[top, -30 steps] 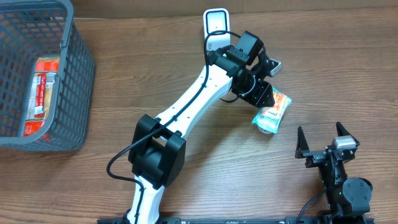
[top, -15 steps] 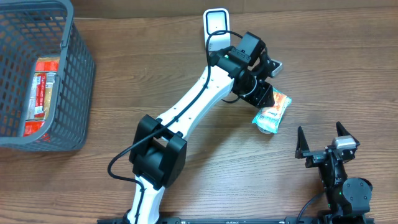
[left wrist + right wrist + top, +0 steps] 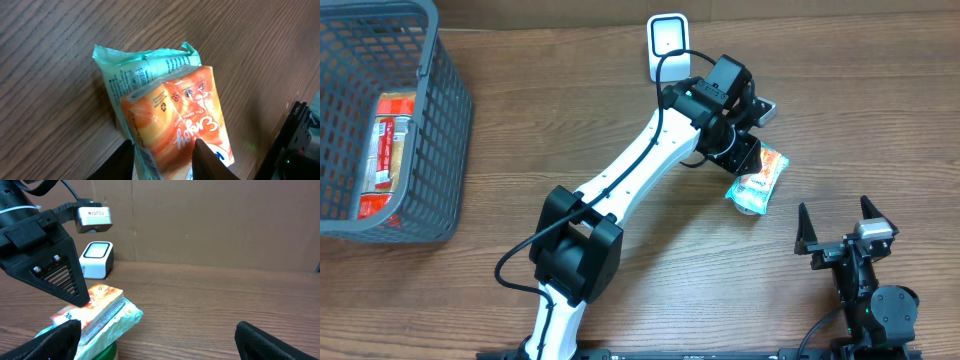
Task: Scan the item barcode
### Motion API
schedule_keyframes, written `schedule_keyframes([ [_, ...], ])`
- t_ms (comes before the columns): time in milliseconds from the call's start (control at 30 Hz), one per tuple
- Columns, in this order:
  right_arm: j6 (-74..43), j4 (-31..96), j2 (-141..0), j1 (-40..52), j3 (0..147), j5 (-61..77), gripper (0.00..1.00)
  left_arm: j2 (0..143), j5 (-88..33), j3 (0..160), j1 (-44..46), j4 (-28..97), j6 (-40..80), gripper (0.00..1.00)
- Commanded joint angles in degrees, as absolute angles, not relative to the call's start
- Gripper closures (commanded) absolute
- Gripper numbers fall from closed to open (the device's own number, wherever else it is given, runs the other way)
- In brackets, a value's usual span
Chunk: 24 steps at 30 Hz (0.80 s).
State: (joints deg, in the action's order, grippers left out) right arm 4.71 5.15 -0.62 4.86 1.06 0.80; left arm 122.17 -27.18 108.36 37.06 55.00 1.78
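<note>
The item is an orange packet lying on a pale green one [image 3: 758,186], to the right of the table's middle. My left gripper [image 3: 745,163] reaches over it from the left. In the left wrist view the two black fingers are closing around the orange packet [image 3: 175,120], but the left gripper [image 3: 162,150] is not yet shut on it. The white scanner [image 3: 667,38] stands at the back, behind the left arm; it also shows in the right wrist view as the white scanner [image 3: 96,259]. My right gripper [image 3: 834,215] waits open near the front right, nothing between its jaws [image 3: 157,335].
A grey mesh basket [image 3: 445,120] stands at the far left with a red packet [image 3: 390,150] inside. In the right wrist view a green round lid [image 3: 100,352] shows under the packet's near end. Brown cardboard closes off the back.
My left wrist has come down slightly. The packet stays where it was, and the right arm has not moved.
</note>
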Motion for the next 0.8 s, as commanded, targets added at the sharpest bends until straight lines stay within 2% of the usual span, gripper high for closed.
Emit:
schedule_keyframes([
  [0, 5.0, 4.8, -0.2, 4.8, 0.4, 0.3, 0.0, 124.4, -26.9, 108.0, 37.6, 55.0, 3.3, 0.71],
  [67, 5.0, 4.8, -0.2, 4.8, 0.4, 0.3, 0.0, 125.3, -27.0, 108.0, 37.6, 54.9, 3.6, 0.79],
  [133, 5.0, 4.8, -0.2, 4.8, 0.4, 0.3, 0.0, 125.6, -27.0, 108.0, 37.5, 54.8, 3.6, 0.94],
  [167, 5.0, 4.8, -0.2, 4.8, 0.4, 0.3, 0.0, 125.6, -27.1, 108.0, 37.3, 54.8, 3.7, 0.96],
  [433, 5.0, 4.8, -0.2, 4.8, 0.4, 0.3, 0.0, 125.5, -33.1, 109.9, 35.7, 55.3, 3.8, 0.96],
  [767, 5.0, 4.8, -0.2, 4.8, 0.4, 0.3, 0.0, 118.3, -29.0, 110.5, 34.0, 56.6, 3.8, 0.96],
])
